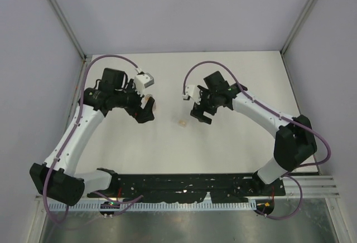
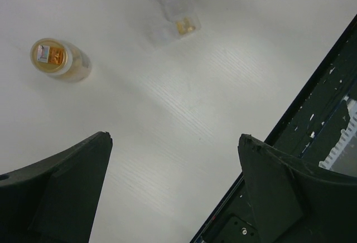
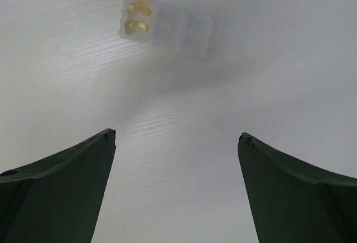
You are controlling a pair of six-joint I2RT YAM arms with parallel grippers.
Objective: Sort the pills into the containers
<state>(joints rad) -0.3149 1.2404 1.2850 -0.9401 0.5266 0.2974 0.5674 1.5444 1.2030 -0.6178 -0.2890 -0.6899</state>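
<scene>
Left wrist | amber vial (image 2: 58, 59) apart from clear box (image 2: 177, 23) | black plate (image 2: 312, 126) nearby

The left arm (image 1: 78, 137) rises from its base at the near left corner. It bends at the elbow and turns its wrist inward toward the middle. The right arm (image 1: 262, 115) mirrors it from the near right, its white forearm slanting in toward the centre. The left gripper (image 1: 146, 109) and the right gripper (image 1: 202, 115) face each other, well apart. In each wrist view, the left gripper (image 2: 174, 138) and the right gripper (image 3: 177, 136) have their dark fingers spread wide, with nothing between them.
</scene>
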